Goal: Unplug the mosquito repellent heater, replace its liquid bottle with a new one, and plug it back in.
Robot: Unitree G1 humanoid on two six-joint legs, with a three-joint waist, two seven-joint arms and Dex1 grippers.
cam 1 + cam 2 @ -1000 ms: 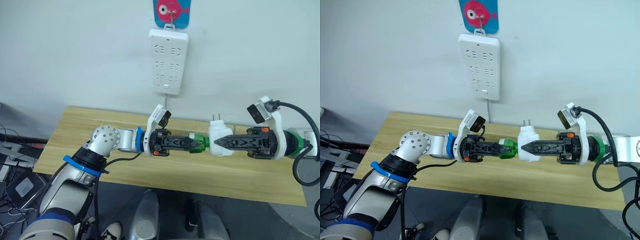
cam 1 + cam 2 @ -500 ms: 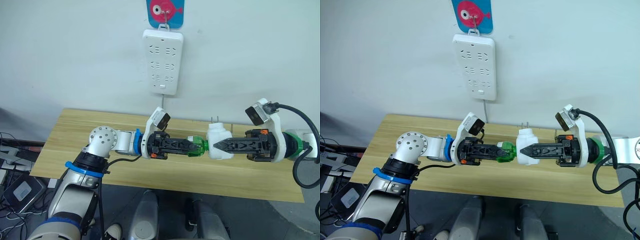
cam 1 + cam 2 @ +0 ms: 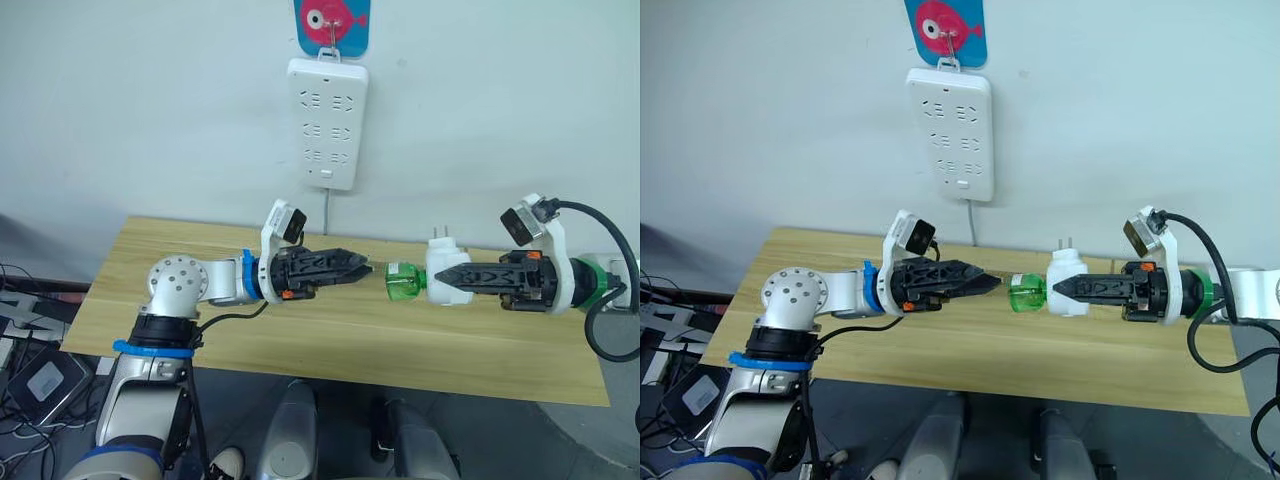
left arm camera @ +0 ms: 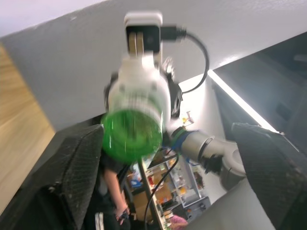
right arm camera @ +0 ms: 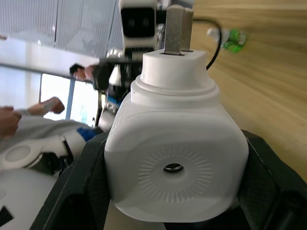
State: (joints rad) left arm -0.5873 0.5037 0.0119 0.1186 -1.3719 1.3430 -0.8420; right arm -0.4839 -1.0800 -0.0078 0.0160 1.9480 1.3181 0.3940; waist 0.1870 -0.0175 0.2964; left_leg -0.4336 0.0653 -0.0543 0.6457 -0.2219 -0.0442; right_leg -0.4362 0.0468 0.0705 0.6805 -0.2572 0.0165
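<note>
Mosquito repellent heater: small white rounded unit, gripped between the 2 black fingers of the right gripper and held in the air above the wooden table. 2 metal prongs are pointed toward 12 o'clock. In the right wrist view the heater's round-holed face is turned to the camera, clamped at both sides by the fingers.

Liquid bottle: green, translucent, seated in the heater's side and projecting toward 9 o'clock. No gripper is in contact with it.

Left gripper: located at 9 o'clock of the bottle, a small gap away from it. In the left wrist view its fingers are spread wide with nothing held, and the bottle's round green base is seen between them.

New bottle: green with a white cap, seen in the right wrist view lying on the table surface, well apart from the heater.

Power strip: long, white, hung on the wall at 12 o'clock of the table, below a blue hook plate bearing a pink fish
</note>
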